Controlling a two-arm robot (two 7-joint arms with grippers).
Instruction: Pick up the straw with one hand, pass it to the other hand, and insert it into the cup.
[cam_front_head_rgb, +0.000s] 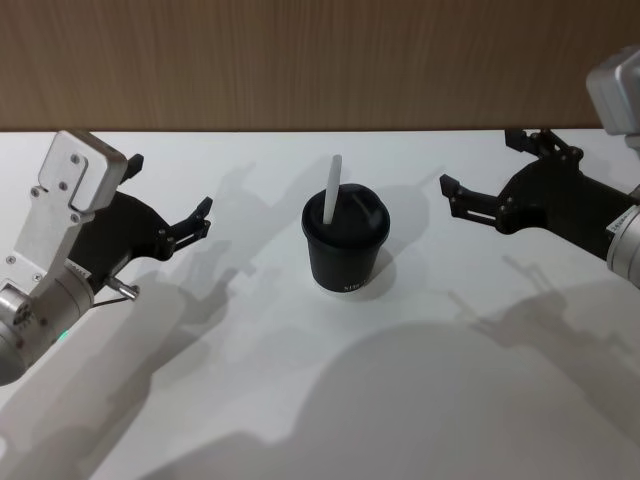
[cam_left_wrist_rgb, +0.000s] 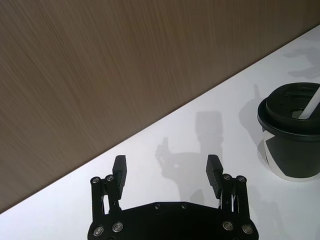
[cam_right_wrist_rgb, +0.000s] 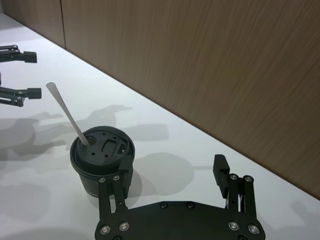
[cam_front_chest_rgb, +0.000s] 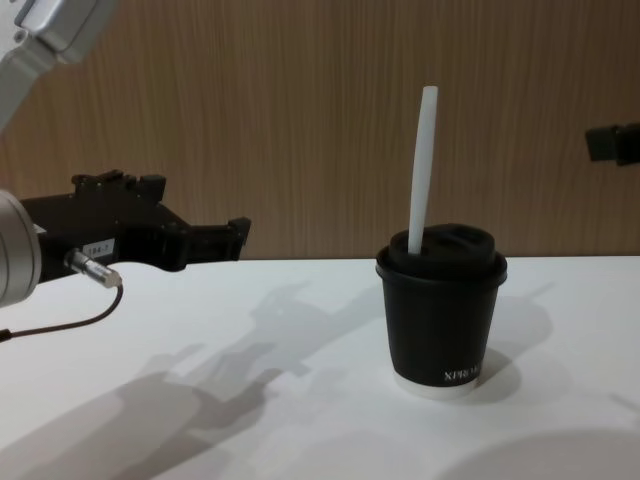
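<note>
The black cup (cam_front_head_rgb: 345, 250) with its domed lid stands upright near the table's middle. The white straw (cam_front_head_rgb: 332, 188) pokes through the lid and leans slightly toward my right. My left gripper (cam_front_head_rgb: 171, 185) hovers open and empty to the left of the cup, a good gap away. To the cup's right, my right gripper (cam_front_head_rgb: 480, 160) is also open and empty. The left wrist view has the open left gripper (cam_left_wrist_rgb: 167, 165) with the cup (cam_left_wrist_rgb: 292, 145) and straw (cam_left_wrist_rgb: 312, 102) off to one side. The right wrist view has the open right gripper (cam_right_wrist_rgb: 170, 172) near the cup (cam_right_wrist_rgb: 102, 152) and straw (cam_right_wrist_rgb: 67, 112).
The white table (cam_front_head_rgb: 300, 400) ends at a brown wood-grain wall (cam_front_head_rgb: 320, 60) just behind the cup. A thin dark cable (cam_front_chest_rgb: 70, 322) hangs from the left wrist. In the chest view the cup (cam_front_chest_rgb: 443, 320) reads "XPRO".
</note>
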